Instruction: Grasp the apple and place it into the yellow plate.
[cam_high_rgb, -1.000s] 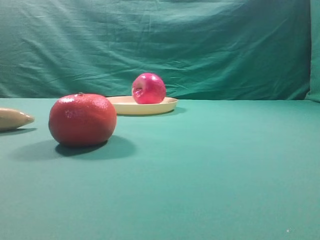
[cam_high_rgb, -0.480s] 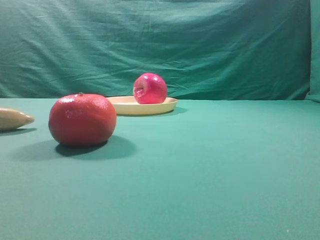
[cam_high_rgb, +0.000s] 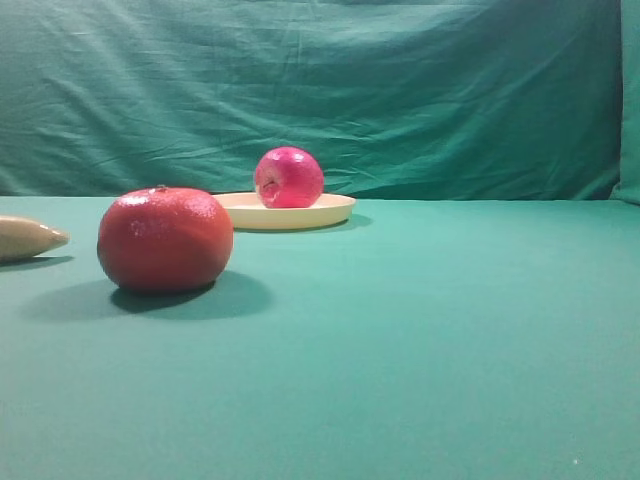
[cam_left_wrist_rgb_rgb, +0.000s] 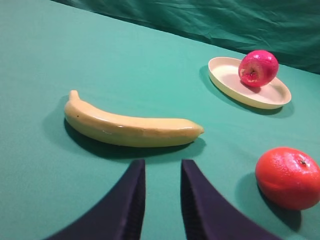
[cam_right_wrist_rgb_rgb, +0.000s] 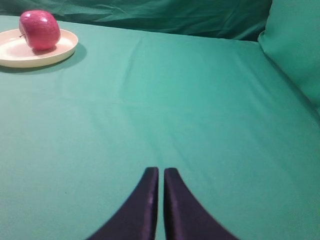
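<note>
The deep red apple (cam_high_rgb: 289, 178) rests inside the pale yellow plate (cam_high_rgb: 330, 210) at the back of the green table, touched by neither gripper. The left wrist view has the apple (cam_left_wrist_rgb_rgb: 258, 68) on the plate (cam_left_wrist_rgb_rgb: 272, 97) at the upper right, its stem hollow facing the camera. My left gripper (cam_left_wrist_rgb_rgb: 163, 162) hovers far from it, its jaws a narrow gap apart with nothing between them. From the right wrist, apple (cam_right_wrist_rgb_rgb: 40, 30) and plate (cam_right_wrist_rgb_rgb: 12, 57) sit at the far upper left. My right gripper (cam_right_wrist_rgb_rgb: 161, 170) is shut and empty. Neither gripper shows in the exterior view.
An orange-red tangerine-like fruit (cam_high_rgb: 165, 238) stands in front of the plate to the left, also seen as the fruit (cam_left_wrist_rgb_rgb: 288, 177) at lower right. A pale yellow banana (cam_left_wrist_rgb_rgb: 132, 127) lies just ahead of the left gripper. A green cloth backdrop (cam_high_rgb: 400, 90) hangs behind the table.
The apple has rolled a little to the left on the plate and its stem hollow has turned. The tangerine-like fruit and the banana tip have stayed put.
</note>
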